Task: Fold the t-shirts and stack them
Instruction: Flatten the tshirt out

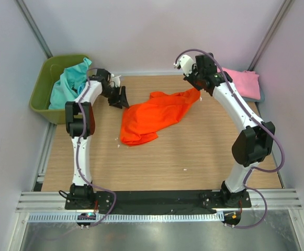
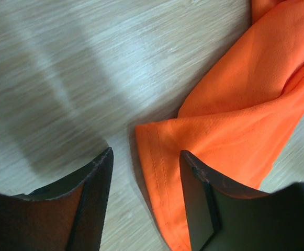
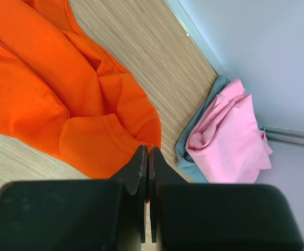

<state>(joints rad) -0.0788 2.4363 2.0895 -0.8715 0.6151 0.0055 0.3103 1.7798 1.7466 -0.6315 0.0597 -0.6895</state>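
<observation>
A bright orange t-shirt (image 1: 152, 117) lies crumpled across the middle of the wooden table. My left gripper (image 1: 121, 99) hangs low over the shirt's left end. In the left wrist view it is open (image 2: 146, 157), and the stitched hem corner of the orange t-shirt (image 2: 235, 104) lies between its fingers, nearer the right finger (image 2: 199, 204). At the shirt's far right end my right gripper (image 1: 192, 83) is shut (image 3: 149, 149) on an edge of the orange t-shirt (image 3: 47, 94), with orange cloth showing between the jaws.
A pink t-shirt (image 1: 243, 81) lies folded on a grey-blue one (image 3: 191, 157) at the back right corner. An olive-green bin (image 1: 39, 94) at the back left holds teal t-shirts (image 1: 68, 86). White walls close in the back and sides.
</observation>
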